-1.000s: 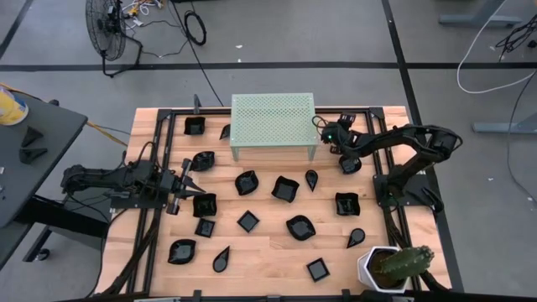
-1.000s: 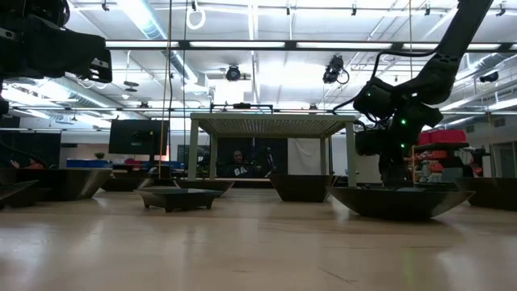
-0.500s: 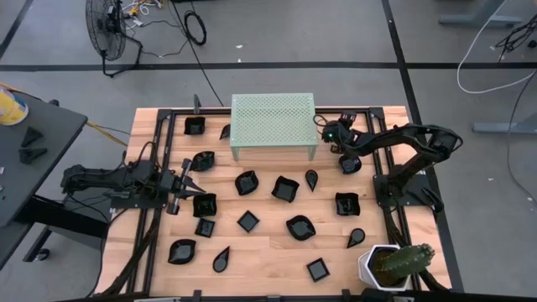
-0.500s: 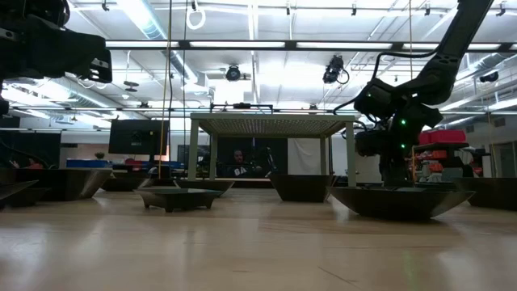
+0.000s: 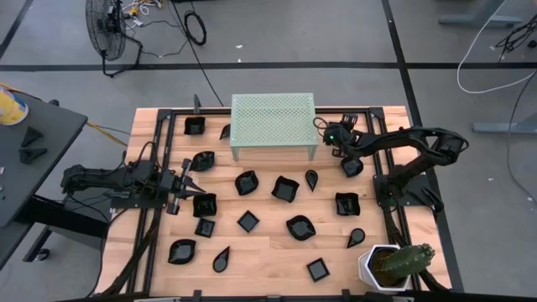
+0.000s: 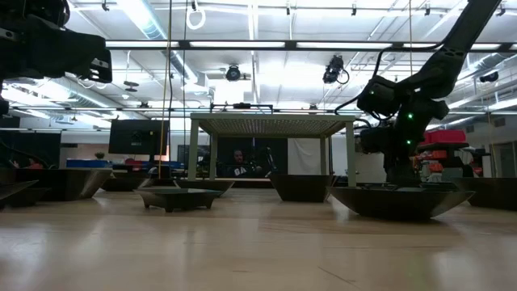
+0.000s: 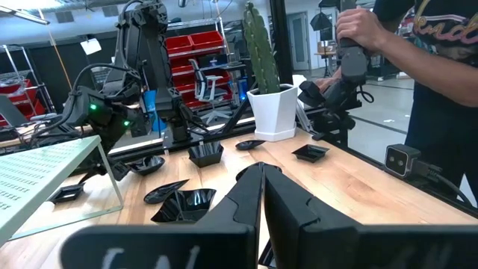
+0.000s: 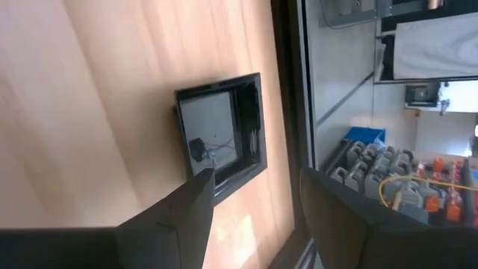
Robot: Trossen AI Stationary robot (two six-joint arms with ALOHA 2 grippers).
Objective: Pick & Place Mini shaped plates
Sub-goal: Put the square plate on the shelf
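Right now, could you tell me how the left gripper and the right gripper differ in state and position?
The left gripper is shut, while the right gripper is open. The left gripper is raised at the table's left side beside a mini plate; the right gripper hangs at the far right over a square mini plate, beside the green stand. Both hold nothing.

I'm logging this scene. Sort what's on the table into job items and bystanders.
Job items: mini shaped plates scattered across the table; square plate under the right gripper, fingers open.
Bystanders: green perforated stand; cactus pot.
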